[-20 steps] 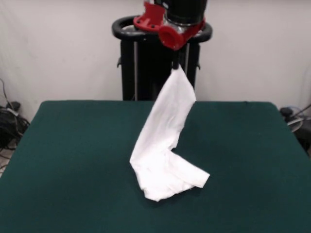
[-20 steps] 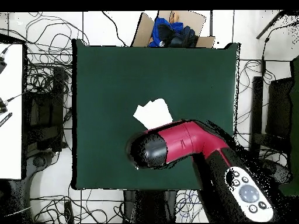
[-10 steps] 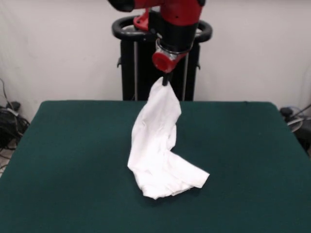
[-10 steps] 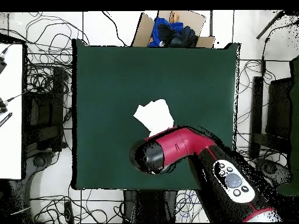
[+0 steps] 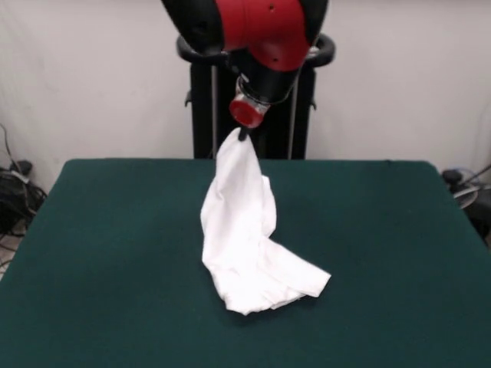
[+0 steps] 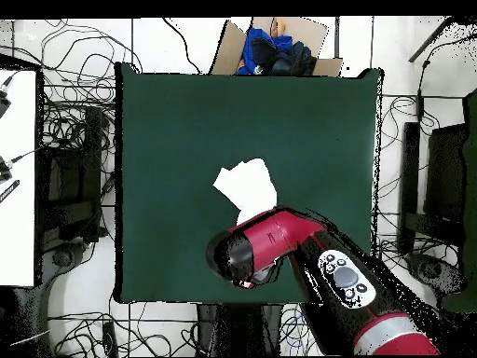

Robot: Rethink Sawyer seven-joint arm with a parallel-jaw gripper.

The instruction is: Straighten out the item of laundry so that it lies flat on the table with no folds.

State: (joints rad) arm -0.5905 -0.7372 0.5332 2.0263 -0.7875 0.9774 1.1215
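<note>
Step in hand, judged: drag held corner of T-shirt [image 5: 244, 230] outward, low and slow, so bunched heap unrolls without dragging whole.
Left half of table [image 5: 100, 245]: bare green.
Frame centre: shirt's crumpled lower part rests on table, plain white side out.
Upper centre: gripper [image 5: 243, 134] clenched on shirt's top tip; cloth hangs slack directly below it.

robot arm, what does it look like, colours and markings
The arm is glossy red with black sections, rounded and bulky. In the overhead view a link carries a light grey oval panel with dark round buttons. At the wrist sits a red ring with a clear collar, and below it a small dark gripper, too small to make out in detail.
</note>
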